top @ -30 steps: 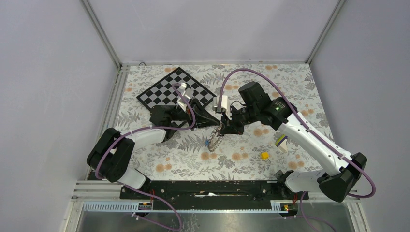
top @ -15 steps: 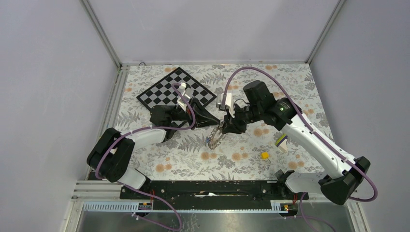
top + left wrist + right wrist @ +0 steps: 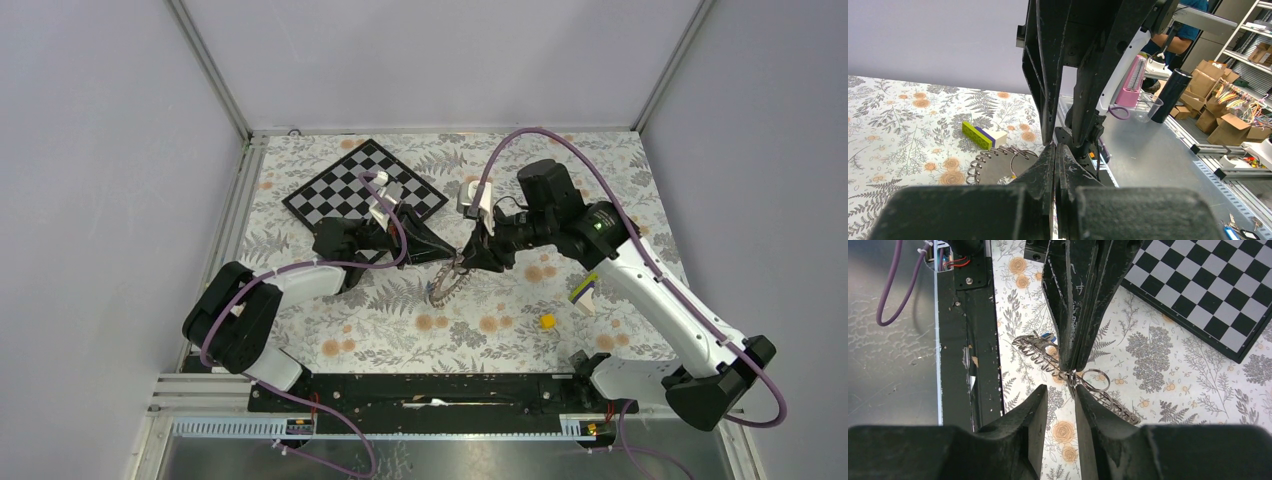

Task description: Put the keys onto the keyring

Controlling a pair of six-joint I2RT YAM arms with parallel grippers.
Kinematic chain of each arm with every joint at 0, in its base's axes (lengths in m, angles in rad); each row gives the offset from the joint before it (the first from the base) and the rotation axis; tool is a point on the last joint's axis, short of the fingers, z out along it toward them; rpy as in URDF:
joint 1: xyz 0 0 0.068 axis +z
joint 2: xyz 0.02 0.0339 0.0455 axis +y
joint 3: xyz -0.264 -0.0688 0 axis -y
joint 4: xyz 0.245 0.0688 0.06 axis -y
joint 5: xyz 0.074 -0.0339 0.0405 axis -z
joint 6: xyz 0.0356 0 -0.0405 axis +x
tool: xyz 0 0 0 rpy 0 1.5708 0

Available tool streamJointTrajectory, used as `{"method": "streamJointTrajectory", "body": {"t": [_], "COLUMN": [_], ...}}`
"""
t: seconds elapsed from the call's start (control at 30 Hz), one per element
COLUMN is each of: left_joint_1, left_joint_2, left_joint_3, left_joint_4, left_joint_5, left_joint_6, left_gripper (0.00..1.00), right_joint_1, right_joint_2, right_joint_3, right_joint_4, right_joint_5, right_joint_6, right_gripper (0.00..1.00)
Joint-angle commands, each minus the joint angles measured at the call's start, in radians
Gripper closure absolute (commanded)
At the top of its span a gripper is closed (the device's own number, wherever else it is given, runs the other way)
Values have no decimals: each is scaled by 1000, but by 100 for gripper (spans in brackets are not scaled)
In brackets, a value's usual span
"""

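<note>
Right end effector [image 3: 1060, 391] has parted; left end effector [image 3: 1054, 148] pinches keyring [image 3: 1040, 352].

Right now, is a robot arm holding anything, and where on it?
The left tool pinches the grey coiled metal loop midway along its coil. The right tool is open, holding nothing.

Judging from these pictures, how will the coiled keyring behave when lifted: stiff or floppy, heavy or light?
Probably stiff: the keyring keeps its round shape in the left gripper's pinch. Likely light, since one fingertip pinch seems enough to hold it. Its open coils may snag on things.
</note>
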Motion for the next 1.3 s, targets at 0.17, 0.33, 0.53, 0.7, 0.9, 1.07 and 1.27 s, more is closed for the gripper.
{"method": "streamJointTrajectory", "body": {"t": [0.17, 0.33, 0.53, 0.7, 0.9, 1.07, 1.27], "left_joint_1": [-9, -10, -9, -10, -9, -9, -7], "left_joint_2": [-4, -6, -7, -11, -12, -14, -25], "left_joint_3": [10, 7, 7, 4, 2, -3, -2], "left_joint_4": [118, 118, 118, 118, 117, 116, 73], "left_joint_5": [-33, -33, -33, -33, -33, -32, -3], "left_joint_6": [-1, 1, 2, 6, 9, 22, 102], "left_gripper": [100, 100, 100, 100, 100, 100, 85], "right_joint_1": [-5, -5, -5, -6, -5, -6, -2], "right_joint_2": [23, 28, 30, 32, 30, 27, 84], "right_joint_3": [11, 1, -20, -35, -40, -30, 68], "right_joint_4": [49, 61, 75, 83, 89, 71, -84], "right_joint_5": [-35, -39, -49, -52, -56, -45, 23], "right_joint_6": [20, 21, 27, 27, 31, 22, -26], "right_gripper": [66, 69, 76, 81, 90, 100, 100]}}
